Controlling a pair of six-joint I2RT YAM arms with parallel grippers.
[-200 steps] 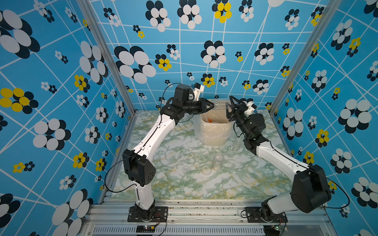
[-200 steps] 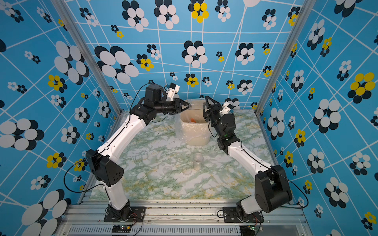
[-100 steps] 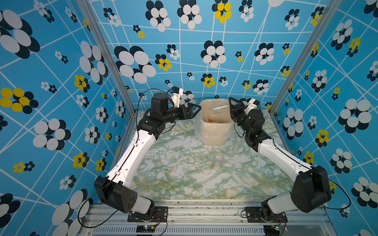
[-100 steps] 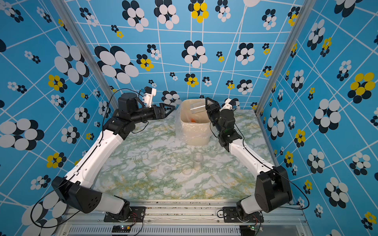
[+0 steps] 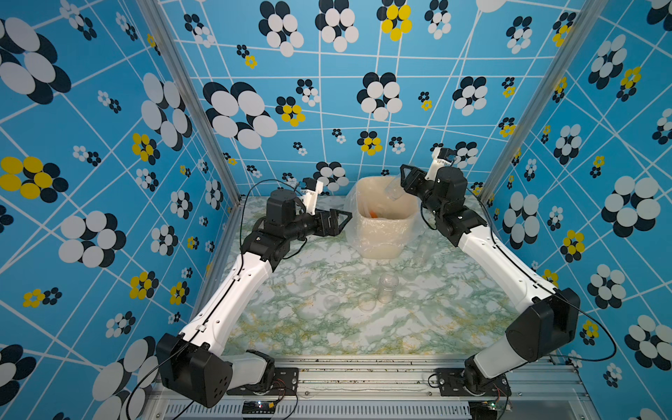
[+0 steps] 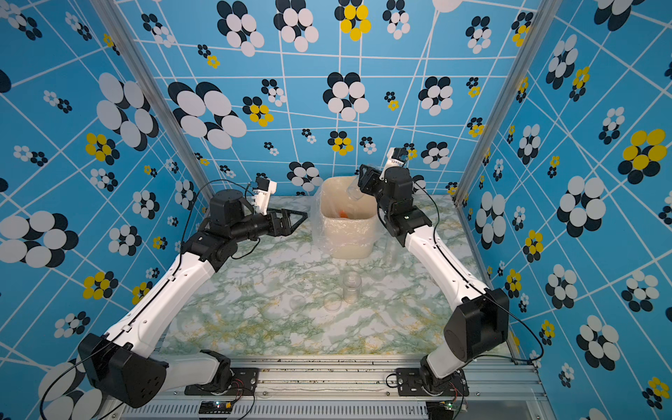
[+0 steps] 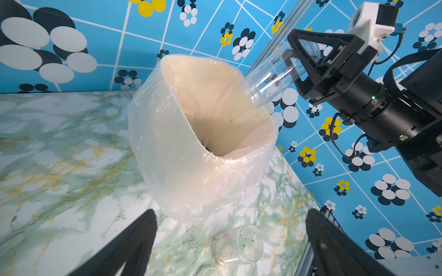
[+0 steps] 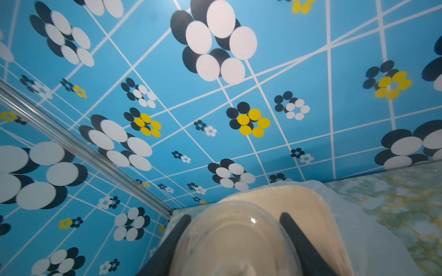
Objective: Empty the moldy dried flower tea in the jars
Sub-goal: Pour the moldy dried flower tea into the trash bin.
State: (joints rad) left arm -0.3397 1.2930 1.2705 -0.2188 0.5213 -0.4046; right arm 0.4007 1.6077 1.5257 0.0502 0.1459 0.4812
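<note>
**Over the bin's far rim, one jar tipped mouth-down**

Nearest on the marbled surface, an upright jar stands alone, with two round clear lids lying flat just beside it. Farther back, an empty jar lies on its side near the foot of the bin, a few dark specks clinging inside it. The left jaws hang beside the bin, spread wide and holding nothing, pointed toward its plastic-lined wall. Dark crumbs of the dried flower tea sit low inside the liner. At the far side, the right jaws are clamped on the tilted jar, its open mouth angled down over the bin's rim. A few reddish bits show through its clear wall in the left wrist view.
</note>
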